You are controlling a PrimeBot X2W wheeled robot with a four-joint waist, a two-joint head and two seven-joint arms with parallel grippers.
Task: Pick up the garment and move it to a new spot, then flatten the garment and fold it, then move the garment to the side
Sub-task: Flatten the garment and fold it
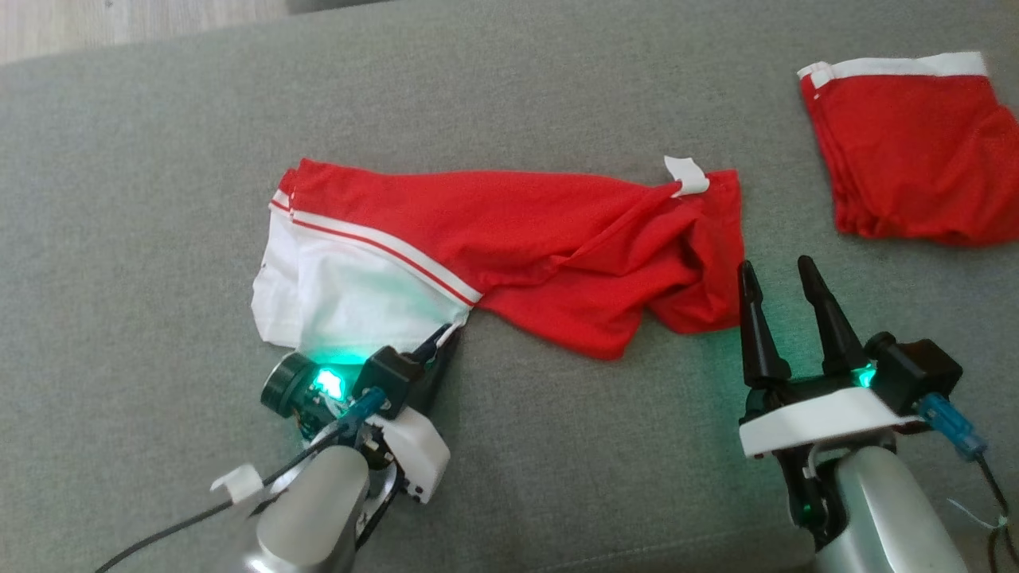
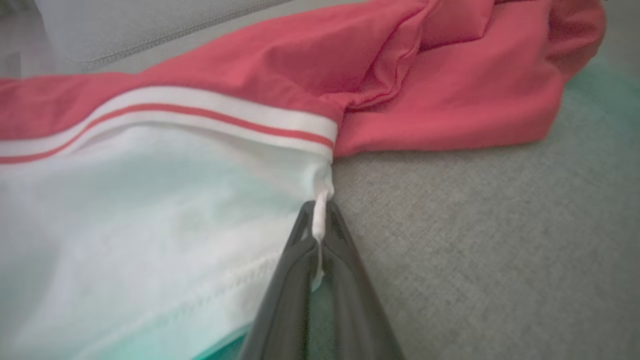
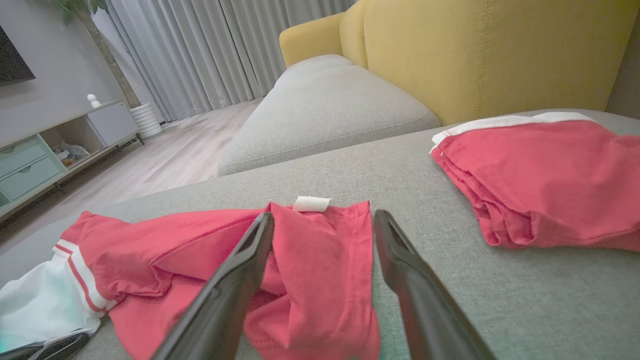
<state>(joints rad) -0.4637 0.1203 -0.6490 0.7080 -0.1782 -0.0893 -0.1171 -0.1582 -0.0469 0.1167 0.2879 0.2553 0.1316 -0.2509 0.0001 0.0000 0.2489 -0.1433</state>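
red garment [image 1: 525, 231] lies rumpled on the grey cushion [image 1: 159, 159]; left fingers [image 2: 295, 260] pinch its white corner [image 2: 320, 200], right fingers [image 1: 756, 334] spread, empty; flattening, folding, setting aside likely remain.

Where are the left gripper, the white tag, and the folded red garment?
left gripper [image 2: 320, 214], left wrist view, between its fingertips
white tag [image 1: 686, 175], head view, its middle
folded red garment [image 1: 915, 155], head view, red centre

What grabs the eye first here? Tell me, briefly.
A crumpled red and white garment sprawls across the middle of the grey cushion, the left claw shut on its white corner. The right claw stands open near its red end, and a folded red garment lies at the far right.
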